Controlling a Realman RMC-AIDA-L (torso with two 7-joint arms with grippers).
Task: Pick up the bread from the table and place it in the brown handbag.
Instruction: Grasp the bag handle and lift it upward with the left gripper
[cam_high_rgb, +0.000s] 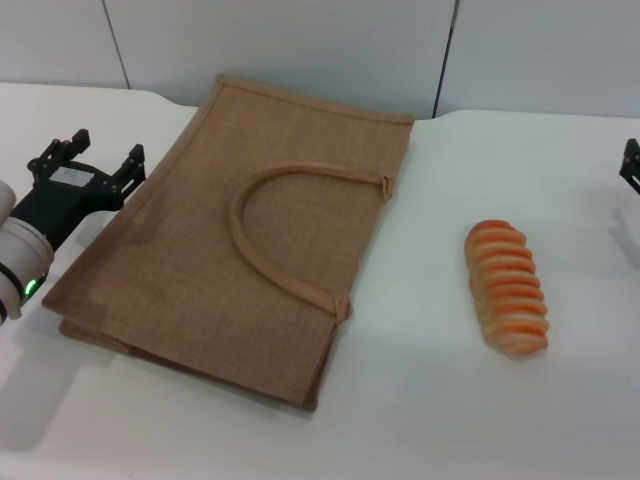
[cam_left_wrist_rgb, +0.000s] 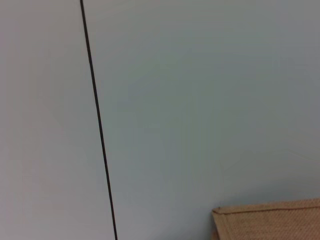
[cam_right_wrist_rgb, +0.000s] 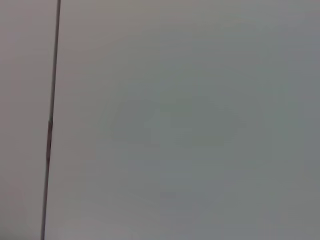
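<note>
Tan jute, the brown handbag (cam_high_rgb: 240, 240) lies flat on the white table (cam_high_rgb: 420, 400), with the bread (cam_high_rgb: 507, 288) well apart on its right. Beside the bag's left edge, the left gripper (cam_high_rgb: 103, 150) has fingers spread, empty. The right gripper (cam_high_rgb: 630, 165) shows only at the right edge; its fingers cannot be told.

The brown handbag (cam_high_rgb: 240, 250) lies flat on the table (cam_high_rgb: 420, 420), the bread (cam_high_rgb: 506, 288) well right.
</note>
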